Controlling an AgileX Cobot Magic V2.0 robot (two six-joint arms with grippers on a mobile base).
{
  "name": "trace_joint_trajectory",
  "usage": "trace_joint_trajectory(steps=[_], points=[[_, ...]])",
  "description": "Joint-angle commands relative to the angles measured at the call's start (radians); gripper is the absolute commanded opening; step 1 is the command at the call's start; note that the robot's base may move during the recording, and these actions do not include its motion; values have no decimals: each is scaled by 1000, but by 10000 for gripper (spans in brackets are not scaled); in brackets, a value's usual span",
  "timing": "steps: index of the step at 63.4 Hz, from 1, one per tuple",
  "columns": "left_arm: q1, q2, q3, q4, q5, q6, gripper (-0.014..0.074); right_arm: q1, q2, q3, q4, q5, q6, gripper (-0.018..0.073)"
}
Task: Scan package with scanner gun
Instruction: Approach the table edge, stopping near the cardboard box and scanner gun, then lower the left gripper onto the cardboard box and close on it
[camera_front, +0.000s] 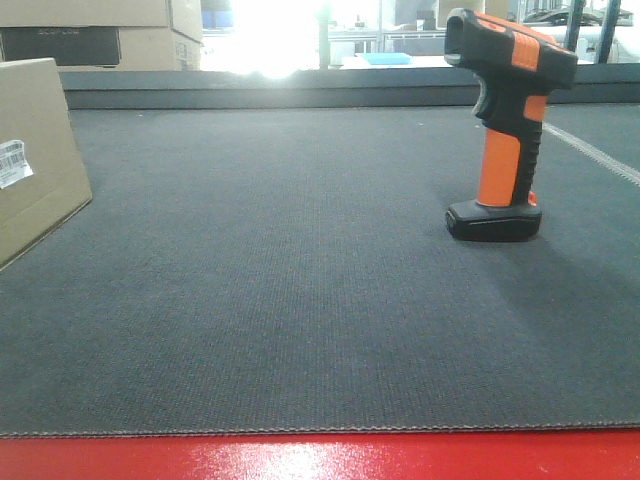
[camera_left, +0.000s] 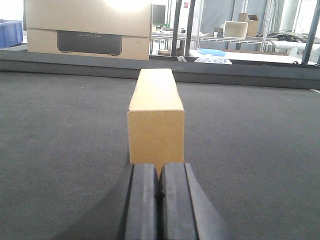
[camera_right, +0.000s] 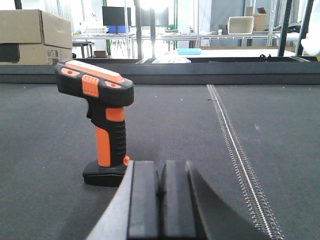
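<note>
Scanner gun stands upright on its flat black foot in the front view, at the right of the dark mat, with its head pointing left. We see the package at the far left edge, partly cut off by the frame, resting on the mat well apart from the scanner gun. A white barcode label shows on its near face. A red edge runs along the bottom of the mat.

From the left wrist we look along the left gripper. Its two black pads are pressed together and grip nothing. The package sits end-on just beyond the tips, and we cannot tell whether they touch it. A larger carton with a dark panel stands behind the mat.

From the right wrist we find the right gripper closed likewise, pad against pad and empty. The scanner gun stands just ahead and to the left of it, free of the pads. A stitched seam runs across the mat on the right.
</note>
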Motion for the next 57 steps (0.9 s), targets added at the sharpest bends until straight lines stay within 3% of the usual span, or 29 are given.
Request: trace_joint_trajectory(steps=[1, 5, 9, 15, 29, 46, 57], points=[[-1, -4, -3, 1, -27, -2, -111, -6, -4, -4, -2, -16, -1, -168], [-1, -4, -3, 17, -58, -2, -111, -6, -4, -4, -2, -16, -1, -168], [-3, -4, -3, -21, -94, -2, -111, -6, -4, -4, -2, -16, -1, -168], [-3, -4, -46, -21, 10, -2, -111, -6, -4, -4, -2, -16, -1, -168], [-6, 110, -240, -23, 93, -2, -111, -6, -4, -4, -2, -16, -1, -168], [-6, 520, -586, -23, 335, -2, -111, -6, -4, -4, -2, -16, -1, -168], [-6, 802, -836, 53, 555, -2, -111, -6, -4, -4, -2, -16, -1, -168]])
